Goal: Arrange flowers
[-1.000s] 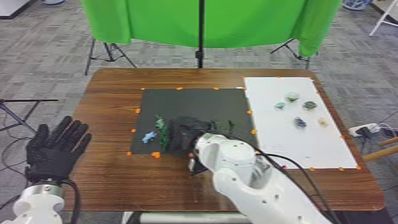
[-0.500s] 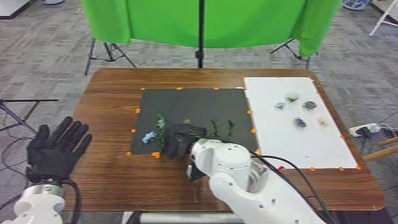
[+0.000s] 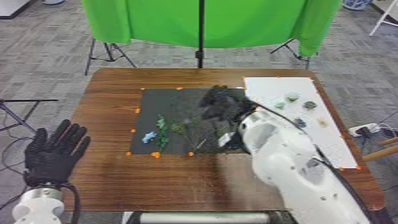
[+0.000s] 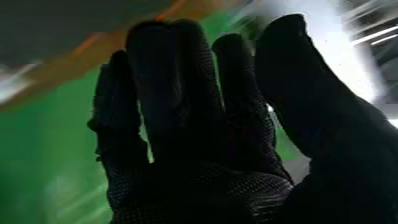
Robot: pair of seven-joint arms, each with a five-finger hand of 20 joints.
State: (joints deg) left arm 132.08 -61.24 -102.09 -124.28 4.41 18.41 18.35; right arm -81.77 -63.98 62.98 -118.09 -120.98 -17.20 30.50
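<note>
L hand [image 3: 53,156], lower left of frame: parked by table edge, fingers straight, nothing in it. Blue flower [image 3: 149,136] w/ green sprig [image 3: 162,131] beside it, left part of dark sheet [image 3: 160,102]. Pale green sprigs [image 3: 181,129], ctr., just right of these: uncovered now, since my R hand [image 3: 222,104] has swung from lower ctr. to upper ctr. of frame, toward white sheet [image 3: 275,84]; prob. means a stem is placed & I go for the next pc. R hand fingers: released, extended, thumb apart. Sprigs lie below & left of them, not touching; loose flower heads [image 3: 292,96] lie to their right, upper right of frame.
</note>
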